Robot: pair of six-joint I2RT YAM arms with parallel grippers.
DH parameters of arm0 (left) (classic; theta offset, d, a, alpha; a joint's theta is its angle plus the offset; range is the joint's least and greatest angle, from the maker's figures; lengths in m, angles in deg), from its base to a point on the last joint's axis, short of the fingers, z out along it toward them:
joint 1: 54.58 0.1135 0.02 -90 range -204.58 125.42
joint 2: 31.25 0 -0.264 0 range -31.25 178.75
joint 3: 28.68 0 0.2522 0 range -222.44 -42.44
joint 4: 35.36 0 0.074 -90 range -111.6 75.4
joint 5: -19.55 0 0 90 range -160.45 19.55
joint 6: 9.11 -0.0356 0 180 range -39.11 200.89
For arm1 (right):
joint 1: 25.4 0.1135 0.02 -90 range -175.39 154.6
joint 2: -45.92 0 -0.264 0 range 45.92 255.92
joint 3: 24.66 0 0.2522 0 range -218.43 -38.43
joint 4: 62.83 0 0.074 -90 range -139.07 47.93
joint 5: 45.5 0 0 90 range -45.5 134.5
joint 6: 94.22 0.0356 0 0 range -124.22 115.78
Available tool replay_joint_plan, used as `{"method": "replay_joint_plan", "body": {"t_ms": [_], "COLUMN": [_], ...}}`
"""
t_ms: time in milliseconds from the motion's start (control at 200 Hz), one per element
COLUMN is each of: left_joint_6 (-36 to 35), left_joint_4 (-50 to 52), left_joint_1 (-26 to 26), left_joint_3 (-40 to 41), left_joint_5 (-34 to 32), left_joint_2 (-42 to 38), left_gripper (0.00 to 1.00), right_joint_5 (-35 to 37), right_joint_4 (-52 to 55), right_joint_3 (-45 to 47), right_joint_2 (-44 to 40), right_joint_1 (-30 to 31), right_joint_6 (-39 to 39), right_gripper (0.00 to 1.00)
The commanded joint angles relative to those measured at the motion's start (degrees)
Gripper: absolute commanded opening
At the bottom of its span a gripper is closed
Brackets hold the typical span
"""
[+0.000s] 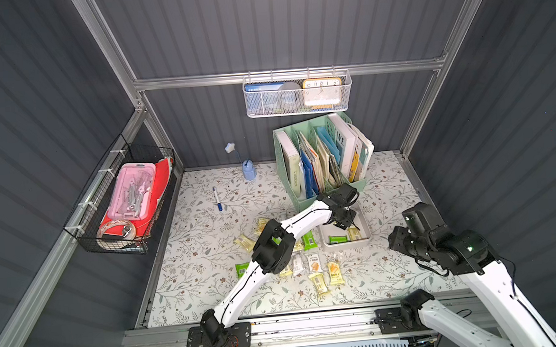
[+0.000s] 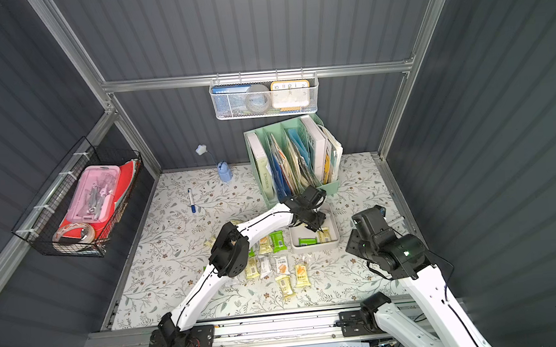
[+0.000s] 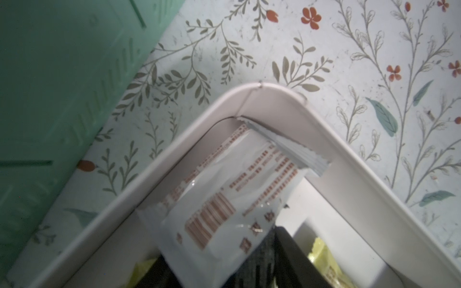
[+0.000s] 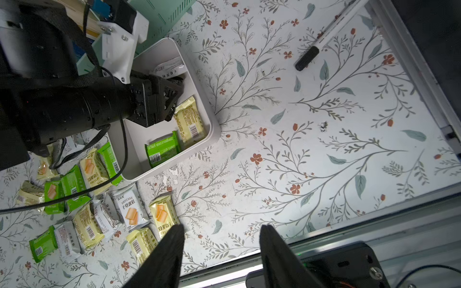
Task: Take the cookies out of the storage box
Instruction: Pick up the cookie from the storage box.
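Inside the storage box (image 4: pixel 213 129) a whitish-silver cookie packet (image 3: pixel 224 189) is leaning into the corner by the mint file organiser (image 3: pixel 50 74), with a pale yellow packet (image 4: pixel 189 122) and a green packet (image 4: pixel 162 149) lying nearer. The left claw (image 4: pixel 175 96) is reaching in at the silver packet; whether it is gripping, I cannot tell. The right claw (image 4: pixel 222 239) is hovering spread and empty over bare desk (image 4: pixel 324 149). More cookies (image 4: pixel 129 209) are lying just beside the box.

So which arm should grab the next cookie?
Left. The left end effector sits inside the storage box, at a white packet; the right end effector hangs open, away from the box.

Glossy foil cookies (image 4: pixel 131 209), smooth plastic storage box (image 4: pixel 142 132)
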Motion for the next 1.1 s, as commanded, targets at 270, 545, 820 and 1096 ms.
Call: {"method": "replay_joint_plan", "body": {"t_ms": [270,545,820,1096], "left_joint_6": [1.43,2.07,3.51,5.91], "left_joint_4": [0.42,-0.27,-1.53,-4.39], "left_joint_1": [-0.12,-0.12,-0.16,-0.12], "left_joint_3": [2.27,3.26,5.74,9.62], "left_joint_5": [-0.83,-1.09,-0.11,1.49], "left_joint_2": [-0.16,-2.33,-5.73,-9.88], "left_gripper": [0.47,0.42,0.41,0.41], "right_joint_5": [0.09,0.06,-0.03,0.18], "right_joint_4": [-0.11,-0.15,-0.12,-0.02], "right_joint_3": [0.41,0.4,0.23,-0.66], "right_joint_2": [-0.12,-0.3,-0.38,-0.04], "right_joint_1": [-0.12,-0.12,-0.12,-0.12], "right_joint_6": [-0.1,-0.02,0.06,-0.41], "right_gripper": [0.54,0.54,0.54,0.55]}}
